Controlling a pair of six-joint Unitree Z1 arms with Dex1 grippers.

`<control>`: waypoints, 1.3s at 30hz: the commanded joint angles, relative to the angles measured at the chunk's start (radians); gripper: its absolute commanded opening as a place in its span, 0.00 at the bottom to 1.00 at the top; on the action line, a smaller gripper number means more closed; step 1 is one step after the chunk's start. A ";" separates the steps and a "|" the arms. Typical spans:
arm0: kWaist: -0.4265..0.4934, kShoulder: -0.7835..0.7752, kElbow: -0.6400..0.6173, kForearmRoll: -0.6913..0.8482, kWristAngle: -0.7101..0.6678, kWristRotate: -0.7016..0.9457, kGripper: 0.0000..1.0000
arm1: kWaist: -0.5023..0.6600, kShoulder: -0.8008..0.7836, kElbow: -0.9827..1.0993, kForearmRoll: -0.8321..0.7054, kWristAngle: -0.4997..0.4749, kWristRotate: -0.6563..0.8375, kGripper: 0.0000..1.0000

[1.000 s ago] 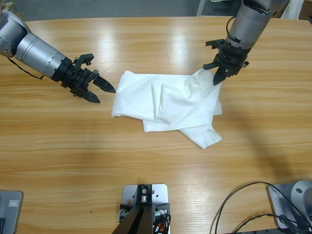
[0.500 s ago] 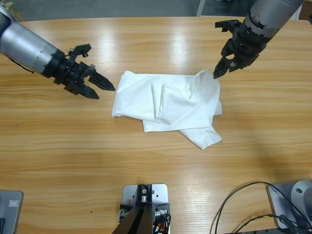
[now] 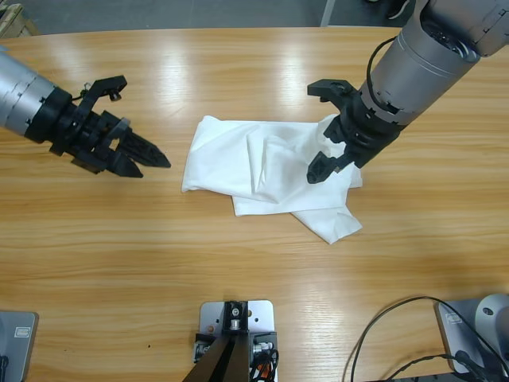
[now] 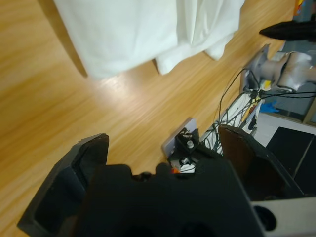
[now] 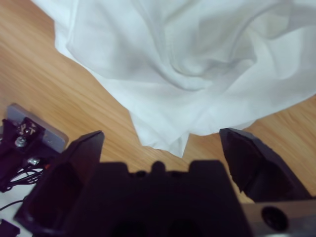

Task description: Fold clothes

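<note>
White cotton: T-shirt [image 3: 270,175], plain, loosely folded into a rumpled heap of several layers; no lettering or label showing.
Outline: roughly oblong, long side running left to right; one pointed flap [image 3: 334,224] sticking out toward the near right.
Surface: soft creases and a raised ridge across the middle; bunched folds at the far right end.
Position: middle of the wooden table [image 3: 238,270], slightly right of centre, lying flat on the boards.
Left gripper [image 3: 147,159]: well left of the T-shirt, tips aimed toward its left edge, clear wood between; jaws spread apart, nothing between them.
Left wrist view: T-shirt [image 4: 148,29] across the top of the picture, bare wood between it and the jaws; both black jaws wide at the bottom corners.
Right gripper [image 3: 322,131]: over the right end of the T-shirt, one tip above the cloth near the centre ridge, the other toward the far edge; contact with the cloth not certain.
Right jaws: parted wide, holding nothing.
Right wrist view: T-shirt [image 5: 197,64] filling most of the picture ahead of the jaws, a hem corner pointing down between them, table [image 5: 44,84] showing on both sides.
Arms: silver-grey, left one entering from the left edge, right one from the far right corner.
</note>
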 commanded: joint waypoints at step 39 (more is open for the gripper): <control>-0.034 0.054 -0.024 0.012 0.030 -0.019 0.86 | 0.053 0.146 0.008 -0.028 0.006 -0.067 0.00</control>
